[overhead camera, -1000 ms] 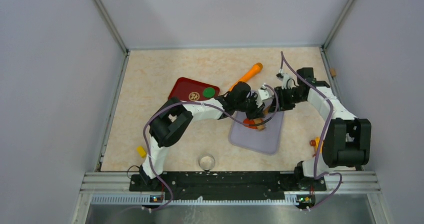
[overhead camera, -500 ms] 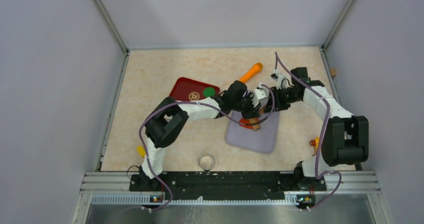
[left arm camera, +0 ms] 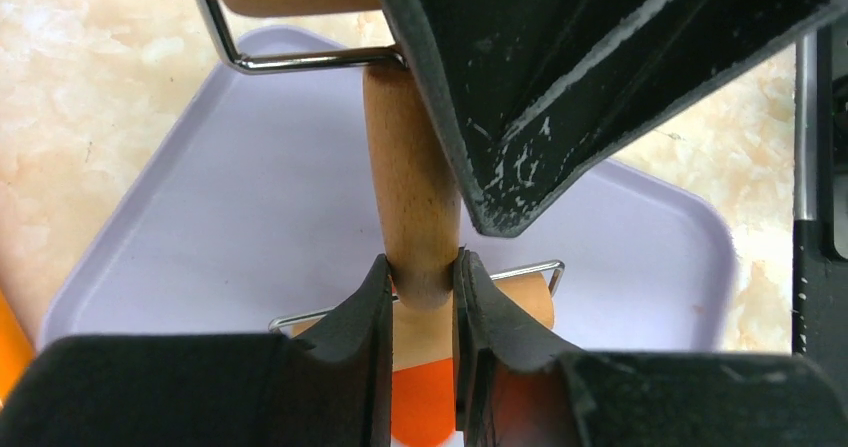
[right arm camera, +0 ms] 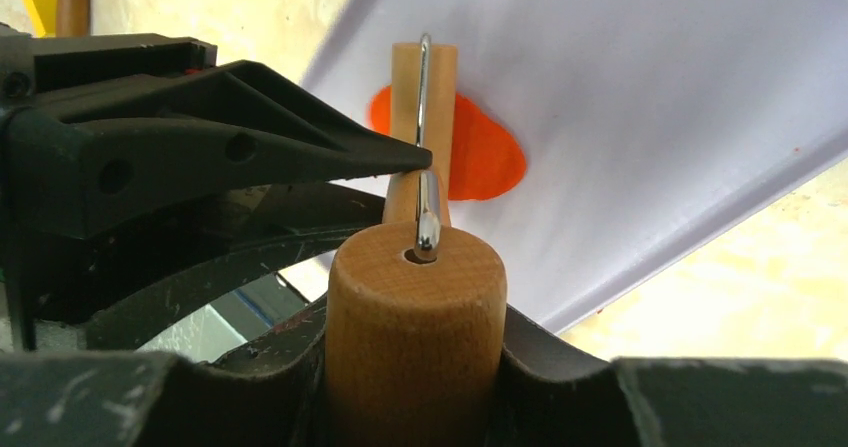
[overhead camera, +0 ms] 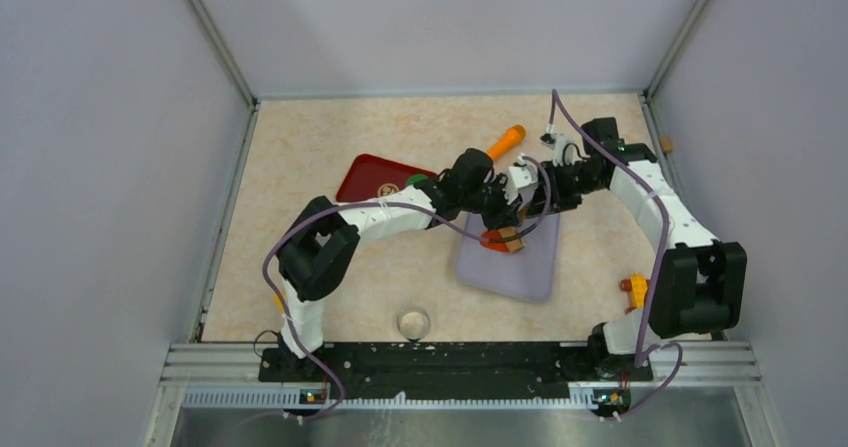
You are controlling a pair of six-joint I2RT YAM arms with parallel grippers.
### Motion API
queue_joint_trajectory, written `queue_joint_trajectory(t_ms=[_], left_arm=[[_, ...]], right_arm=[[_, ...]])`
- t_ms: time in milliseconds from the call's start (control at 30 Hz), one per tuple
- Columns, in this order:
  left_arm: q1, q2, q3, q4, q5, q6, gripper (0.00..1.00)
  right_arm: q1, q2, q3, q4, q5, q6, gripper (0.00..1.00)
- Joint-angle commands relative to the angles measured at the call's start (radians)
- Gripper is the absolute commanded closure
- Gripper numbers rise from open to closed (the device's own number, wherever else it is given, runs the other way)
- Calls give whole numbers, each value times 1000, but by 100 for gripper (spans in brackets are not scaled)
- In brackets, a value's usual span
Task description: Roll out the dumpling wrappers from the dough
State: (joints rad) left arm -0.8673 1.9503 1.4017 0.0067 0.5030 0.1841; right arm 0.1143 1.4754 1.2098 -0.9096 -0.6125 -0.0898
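Observation:
A flat orange-red dumpling wrapper (overhead camera: 489,244) (right arm camera: 492,157) (left arm camera: 425,407) lies on the lavender tray (overhead camera: 520,272) (right arm camera: 650,87) (left arm camera: 230,207). A wooden two-ended roller has its small drum (right arm camera: 423,77) (left arm camera: 522,303) (overhead camera: 514,245) lifted above the wrapper. My left gripper (left arm camera: 422,285) (overhead camera: 503,214) is shut on the roller's wooden handle (left arm camera: 408,182). My right gripper (right arm camera: 415,367) (overhead camera: 546,197) is shut on the roller's large drum (right arm camera: 415,317), which is lifted above the tray's far edge. Part of the wrapper is hidden under the small drum.
A dark red tray (overhead camera: 372,177) with a green disc (overhead camera: 413,179) sits left of the arms. An orange stick-shaped tool (overhead camera: 501,144) lies behind them. A small glass cup (overhead camera: 413,322) stands near the front edge, a yellow piece (overhead camera: 283,302) front left, an orange knob (overhead camera: 633,286) right.
Both arms have carried the roller up and slightly away over the wrapper. The left elbow has swung left. Both grips are unchanged.

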Motion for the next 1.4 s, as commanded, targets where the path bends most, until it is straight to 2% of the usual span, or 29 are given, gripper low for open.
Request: queue_joint_trajectory(t_ms=[0, 167, 400, 633, 833, 1367], left_arm=[[0, -67, -59, -2, 43, 12, 100], [2, -67, -127, 30, 54, 13, 100], [2, -79, -124, 9, 12, 16, 100], [0, 33, -117, 69, -19, 53, 100], [-7, 130, -96, 129, -22, 30, 100], [-64, 250, 61, 221, -4, -4, 100]], right_arm=[[0, -42, -40, 26, -12, -6, 100], [5, -37, -21, 30, -14, -1, 100], [6, -36, -37, 31, 1, -11, 100], [41, 0, -96, 117, 119, 23, 100], [44, 41, -117, 125, 261, 4, 100], [0, -1, -119, 93, 368, 8, 100]])
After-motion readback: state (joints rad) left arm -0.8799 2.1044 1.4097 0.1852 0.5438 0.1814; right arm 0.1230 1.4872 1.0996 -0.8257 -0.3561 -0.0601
